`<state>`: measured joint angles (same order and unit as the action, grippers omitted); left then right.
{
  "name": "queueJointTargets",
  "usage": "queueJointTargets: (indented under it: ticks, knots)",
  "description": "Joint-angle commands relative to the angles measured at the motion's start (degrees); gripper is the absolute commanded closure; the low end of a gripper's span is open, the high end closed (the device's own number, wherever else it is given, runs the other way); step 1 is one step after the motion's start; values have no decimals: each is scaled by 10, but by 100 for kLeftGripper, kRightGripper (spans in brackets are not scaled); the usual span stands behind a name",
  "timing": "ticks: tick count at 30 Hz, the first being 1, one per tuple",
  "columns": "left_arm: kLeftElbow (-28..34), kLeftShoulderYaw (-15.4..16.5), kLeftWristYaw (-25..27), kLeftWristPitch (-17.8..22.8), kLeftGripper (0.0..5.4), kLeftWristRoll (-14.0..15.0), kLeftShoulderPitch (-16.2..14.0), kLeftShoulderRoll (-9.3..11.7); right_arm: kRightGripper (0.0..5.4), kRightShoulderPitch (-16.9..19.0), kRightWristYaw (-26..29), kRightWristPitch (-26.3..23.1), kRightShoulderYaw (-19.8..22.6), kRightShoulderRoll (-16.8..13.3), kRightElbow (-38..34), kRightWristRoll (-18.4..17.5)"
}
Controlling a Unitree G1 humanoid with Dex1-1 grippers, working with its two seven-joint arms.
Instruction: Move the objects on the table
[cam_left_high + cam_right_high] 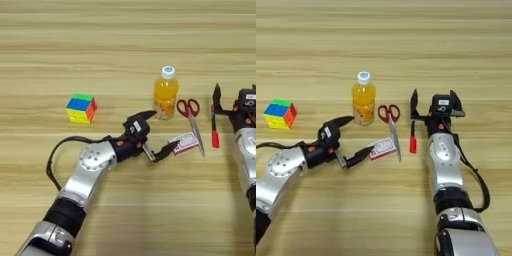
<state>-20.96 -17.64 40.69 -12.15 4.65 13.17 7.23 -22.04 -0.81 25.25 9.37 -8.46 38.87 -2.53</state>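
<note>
Puzzle cube (81, 108) sits well left of the left gripper (156, 132), whose spread fingers have the lower tip touching the card packet (186, 143). Juice bottle (166, 93) and scissors (192, 121) stand just beyond. Right gripper (434, 104), fingers spread, has the red pen (413, 139) at its left finger

Left arm (92, 167): silver shell segments, rounded elbow housing with a ring of small screws, black collar bands between sections.
Left wrist: black block with orange accents and a small white label.
Left pincer (159, 131): two black tapered fingers (146, 116).
Left cable (54, 159): thin, black, looping out from the forearm.
Right arm (446, 170): silver shell, black joint bands, rounded silver housing at the base.
Right wrist: black block, white marking on top, orange spots.
Right pincer (435, 102): two black pointed fingers (414, 101).
Right cable (478, 182): black, curving along the outer side.
</note>
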Motion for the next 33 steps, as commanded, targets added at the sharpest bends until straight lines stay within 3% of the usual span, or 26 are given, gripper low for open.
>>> queueJointTargets:
  ticks: [1, 16, 33]
  knots:
    - [-11, -17, 6, 8, 2, -16, 9, -7, 0, -1, -3, -12, 0, 4, -7, -1]
    - [-48, -34, 9, 13, 2, -34, 25, -15, 0, 1, -8, -17, 0, 7, -20, 1]
    - [-166, -34, 25, 2, 2, -46, 89, -34, 0, 2, -14, -22, -1, 12, -29, 2]
